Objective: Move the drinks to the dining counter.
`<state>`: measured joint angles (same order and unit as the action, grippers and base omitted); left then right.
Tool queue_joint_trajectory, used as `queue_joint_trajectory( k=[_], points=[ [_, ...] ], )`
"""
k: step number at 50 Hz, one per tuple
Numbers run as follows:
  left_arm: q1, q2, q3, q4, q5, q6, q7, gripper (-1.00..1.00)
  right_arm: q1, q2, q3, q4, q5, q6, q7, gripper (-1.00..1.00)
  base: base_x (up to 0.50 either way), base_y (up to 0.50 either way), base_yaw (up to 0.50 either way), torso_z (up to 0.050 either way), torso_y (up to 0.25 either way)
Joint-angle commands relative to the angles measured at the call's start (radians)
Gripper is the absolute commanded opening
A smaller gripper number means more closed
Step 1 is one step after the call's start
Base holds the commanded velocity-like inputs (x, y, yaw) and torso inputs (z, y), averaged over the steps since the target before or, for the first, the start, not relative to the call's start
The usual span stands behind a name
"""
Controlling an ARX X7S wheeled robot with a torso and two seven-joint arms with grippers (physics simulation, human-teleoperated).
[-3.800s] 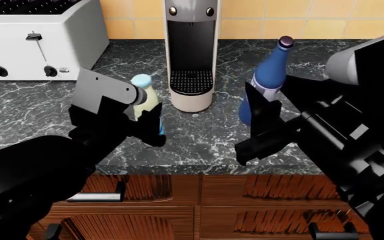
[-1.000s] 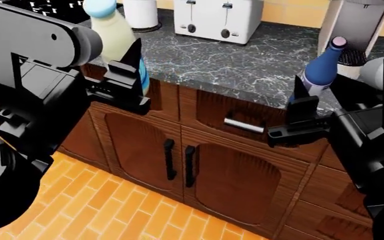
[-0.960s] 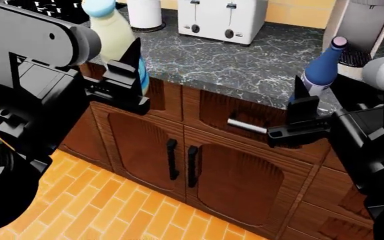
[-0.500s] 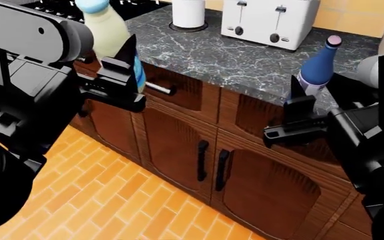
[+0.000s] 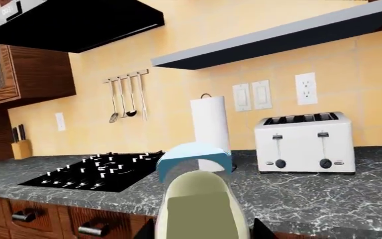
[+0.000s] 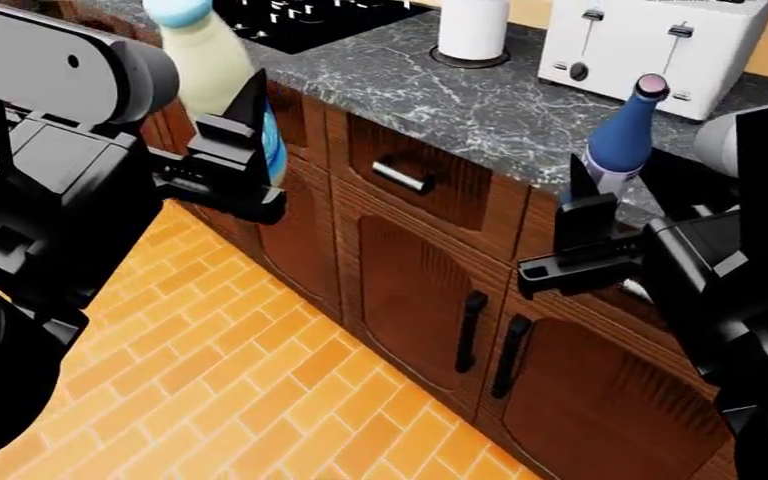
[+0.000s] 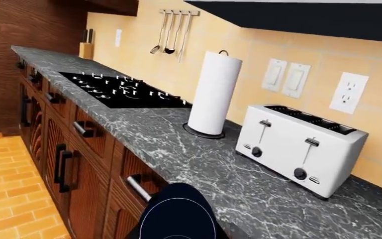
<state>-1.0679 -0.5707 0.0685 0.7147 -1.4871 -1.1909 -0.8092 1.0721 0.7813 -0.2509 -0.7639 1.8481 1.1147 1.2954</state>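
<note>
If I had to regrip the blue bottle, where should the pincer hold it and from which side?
Grip the blue bottle on its wide lower body, coming in level from the side, as the right pincer appears to hold it now. The neck tapers thin toward the cap and would likely slip; the body near the white label gives the straightest walls.

Orange brick floor (image 6: 224, 400), dark wood cabinets (image 6: 411, 290), yellow tiled wall (image 7: 257, 45).

The milk bottle (image 5: 201, 204) fills the foreground; beyond it, a dark marble counter (image 5: 324, 191) carries a cooktop (image 5: 95, 171), paper-towel roll (image 5: 210, 130) and white toaster (image 5: 306, 143) along its back edge.
</note>
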Motion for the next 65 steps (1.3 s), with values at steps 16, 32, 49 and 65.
queue_joint_trajectory(
  k=[16, 32, 49, 65],
  points=[
    [0.013, -0.021, -0.006, 0.005, 0.004, 0.023, -0.001, -1.00, -0.026, -0.018, -0.012, 0.007, -0.074, 0.007, -0.035, -1.00, 0.03, 0.03, 0.50, 0.001, 0.001],
    [0.039, -0.027, -0.010, 0.018, 0.007, 0.043, -0.003, -1.00, -0.027, 0.013, -0.010, -0.015, -0.036, -0.011, 0.002, -1.00, 0.03, 0.03, 0.50, 0.000, 0.001],
    [-0.008, -0.032, 0.006, 0.001, -0.019, 0.038, -0.018, -1.00, -0.017, 0.034, -0.017, -0.013, -0.016, -0.019, 0.018, -1.00, 0.02, 0.03, 0.50, 0.001, 0.001],
    [-0.060, -0.035, 0.028, 0.004, -0.079, 0.030, -0.076, -1.00, 0.029, 0.104, 0.002, -0.053, 0.101, -0.064, 0.087, -1.00, 0.02, 0.04, 0.50, 0.001, 0.001]
  ],
)
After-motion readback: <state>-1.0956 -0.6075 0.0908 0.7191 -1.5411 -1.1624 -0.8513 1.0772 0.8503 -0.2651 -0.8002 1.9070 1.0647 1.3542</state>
